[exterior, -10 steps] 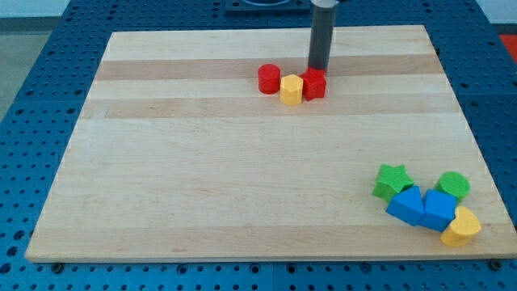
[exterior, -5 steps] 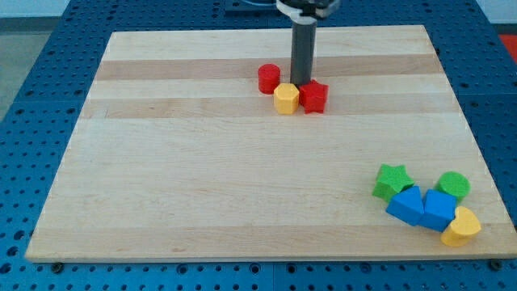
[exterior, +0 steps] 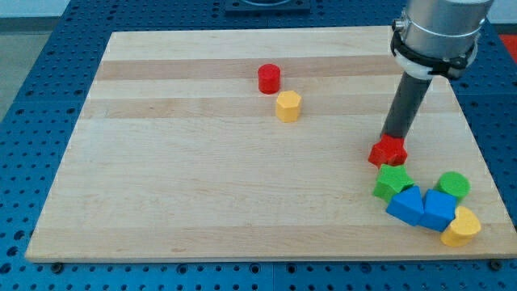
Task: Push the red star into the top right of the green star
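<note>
Red star sits just above the green star, nearly touching. My tip presses its upper edge. No jaws exist here. Nudge gently down and rightward, avoiding scattering the blue blocks.

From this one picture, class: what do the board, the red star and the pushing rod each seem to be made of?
The board looks like light wood with a matt finish: pale and darker grain bands run across it. The red star seems moulded or printed plastic, given its even, saturated colour and soft sheen. The rod looks like dark matt rubber or plastic, though that is uncertain; my tip sits at the star's top edge.
</note>
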